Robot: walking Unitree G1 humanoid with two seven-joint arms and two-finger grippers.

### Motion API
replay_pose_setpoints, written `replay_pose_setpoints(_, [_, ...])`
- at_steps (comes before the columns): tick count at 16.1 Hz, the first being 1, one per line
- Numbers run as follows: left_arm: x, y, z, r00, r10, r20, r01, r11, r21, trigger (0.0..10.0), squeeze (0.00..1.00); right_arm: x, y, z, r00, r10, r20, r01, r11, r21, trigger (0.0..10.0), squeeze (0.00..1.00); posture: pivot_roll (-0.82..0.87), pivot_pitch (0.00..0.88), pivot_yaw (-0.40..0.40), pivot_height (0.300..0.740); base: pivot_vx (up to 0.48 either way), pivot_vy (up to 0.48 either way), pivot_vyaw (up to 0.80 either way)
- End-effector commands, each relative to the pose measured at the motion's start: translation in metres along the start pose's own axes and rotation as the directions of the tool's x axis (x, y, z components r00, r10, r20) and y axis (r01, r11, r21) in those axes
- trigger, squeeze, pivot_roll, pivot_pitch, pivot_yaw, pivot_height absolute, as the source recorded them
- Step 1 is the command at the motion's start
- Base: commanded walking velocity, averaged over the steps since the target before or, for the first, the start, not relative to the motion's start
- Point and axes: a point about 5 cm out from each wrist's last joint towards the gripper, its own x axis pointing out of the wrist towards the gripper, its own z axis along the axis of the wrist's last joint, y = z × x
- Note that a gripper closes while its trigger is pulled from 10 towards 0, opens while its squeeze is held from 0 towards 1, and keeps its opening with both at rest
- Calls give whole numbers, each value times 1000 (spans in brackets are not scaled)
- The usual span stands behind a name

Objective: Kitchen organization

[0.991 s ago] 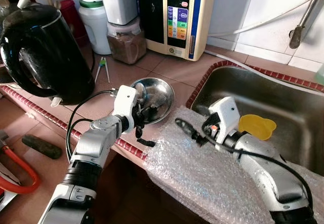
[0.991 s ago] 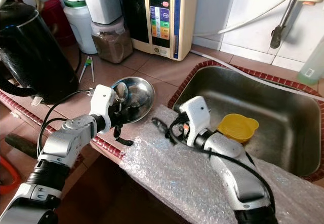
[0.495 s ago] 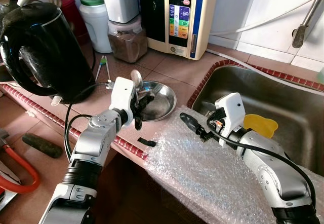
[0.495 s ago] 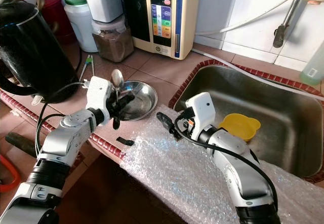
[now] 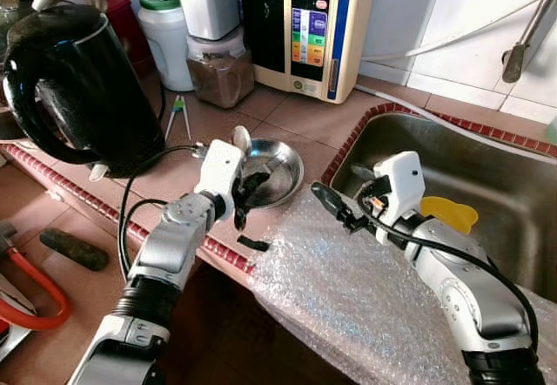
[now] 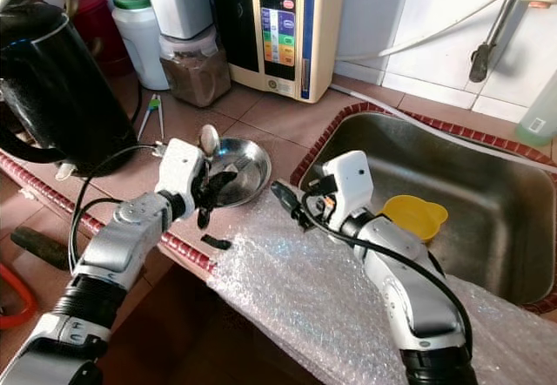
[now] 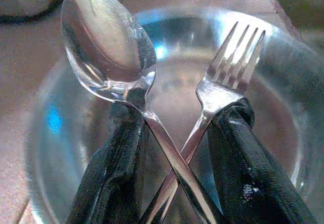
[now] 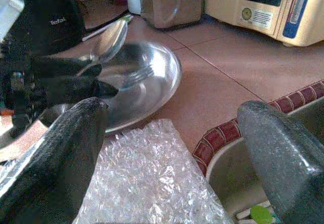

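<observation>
My left gripper (image 5: 245,185) is shut on a steel spoon (image 7: 106,46) and a steel fork (image 7: 228,67), crossed between its black fingers (image 7: 109,178). It holds them just over the near rim of a shallow steel bowl (image 5: 283,169) on the tiled counter, with the spoon's head (image 5: 241,138) pointing up. My right gripper (image 5: 341,195) hovers open over the far edge of the bubble wrap (image 5: 348,298), right of the bowl, its fingers (image 8: 55,153) wide apart and nothing between them.
A black kettle (image 5: 74,89) stands at the left, with jars (image 5: 218,67) and a water purifier (image 5: 309,23) behind. The steel sink (image 5: 487,154) on the right holds a yellow cup (image 5: 448,212). Green tweezers (image 5: 177,115) and a small black piece (image 5: 253,244) lie on the counter.
My left gripper kept holding the spoon and fork over the bowl and shifted slightly right. The right gripper stayed almost where it was.
</observation>
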Motion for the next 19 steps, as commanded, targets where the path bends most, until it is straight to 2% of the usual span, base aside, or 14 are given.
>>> replay_pose_setpoints(1, [1,1,0,1000,-13,-16,13,1000,19,10000,0,0,-1,0,1000,-7,0,7,1000,2,10000,0,-98,59,59,740,0,0,0])
replay_pose_setpoints(2, [2,1,-1,1000,-14,-18,14,1000,17,10000,78,0,0,0,1000,-10,1,10,1000,4,10000,0,-99,59,62,740,0,0,0])
replay_pose_setpoints(3, [3,2,-2,1000,-5,-23,5,1000,11,10000,839,0,1,-1,1000,-12,2,12,1000,5,10000,0,-100,58,64,740,0,0,0])
replay_pose_setpoints(4, [3,3,-1,1000,-12,-25,12,1000,9,9216,1000,-1,1,-1,1000,-14,2,14,1000,5,10000,0,-100,58,64,740,0,0,0])
replay_pose_setpoints(5, [3,5,0,1000,1,-19,0,1000,14,10000,1000,-1,0,-1,1000,-15,2,15,1000,5,10000,0,-101,57,67,740,0,0,0])
replay_pose_setpoints(6, [3,6,1,1000,10,-18,-10,1000,8,8000,1000,-1,0,-1,1000,-16,3,16,1000,5,10000,0,-101,57,67,740,0,0,0])
replay_pose_setpoints(7, [4,10,3,1000,29,-12,-29,1000,8,3686,1000,-1,0,-1,1000,-18,3,18,1000,5,10000,0,-101,57,67,740,0,0,0])
replay_pose_setpoints(8, [4,12,4,999,39,-8,-39,999,9,0,1000,-1,0,-1,1000,-19,4,19,1000,5,10000,0,-100,57,66,740,0,0,0])
replay_pose_setpoints(9, [4,15,5,1000,28,-9,-29,999,-35,10000,1000,0,0,0,1000,-20,6,20,1000,5,10000,0,-100,57,66,740,0,0,0])
replay_pose_setpoints(10, [4,13,4,1000,5,-14,-6,999,-46,10000,1000,0,0,0,1000,-20,7,20,1000,6,10000,0,-100,57,66,740,0,0,0])
replay_pose_setpoints(11, [3,15,4,999,31,-12,-31,999,-29,10000,1000,0,0,0,1000,-19,7,19,1000,6,10000,0,-100,57,66,740,0,0,0])
replay_pose_setpoints(13, [4,13,3,1000,16,-14,-16,999,-41,10000,1000,2,1,0,1000,-18,8,18,1000,6,10000,0,-95,59,63,740,0,0,0])
replay_pose_setpoints(14, [4,14,3,999,24,-21,-24,999,-23,10000,1000,2,1,0,1000,-17,9,17,1000,7,10000,0,-95,59,63,740,0,0,0])
replay_pose_setpoints(19, [5,8,2,999,-22,-26,21,999,-30,10000,1000,1,0,0,1000,-22,8,21,1000,4,10000,0,-101,59,60,740,0,0,0])
